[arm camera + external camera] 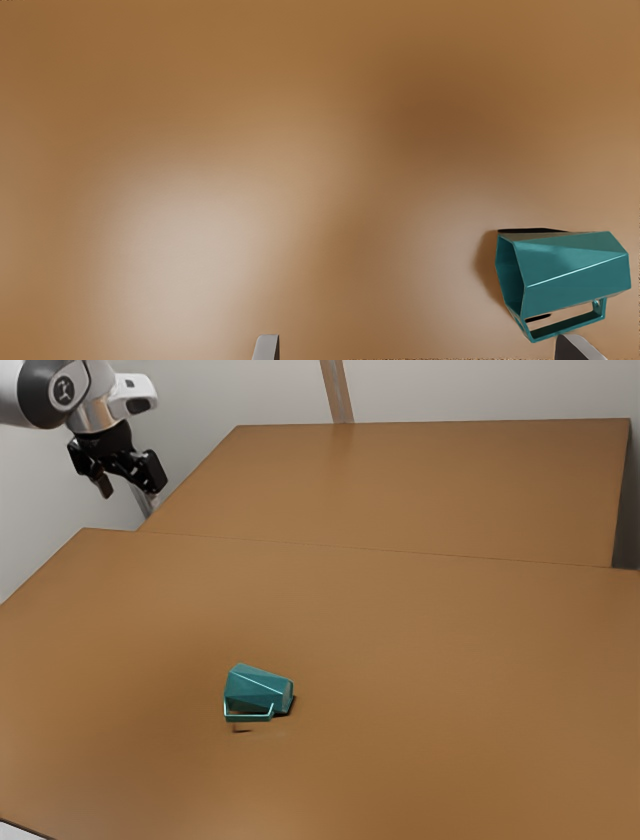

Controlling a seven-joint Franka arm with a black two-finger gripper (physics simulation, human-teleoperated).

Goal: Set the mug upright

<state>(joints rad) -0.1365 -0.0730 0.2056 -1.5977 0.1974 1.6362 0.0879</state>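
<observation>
On the table [430, 680], a sideways mug [258, 688].

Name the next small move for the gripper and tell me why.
I'd shift the open gripper sideways, up high, toward the mug before lowering. The mug lies on its side on the table, off beyond one finger's side rather than centered between the fingers, so going straight down would probably miss a good grasp.
</observation>
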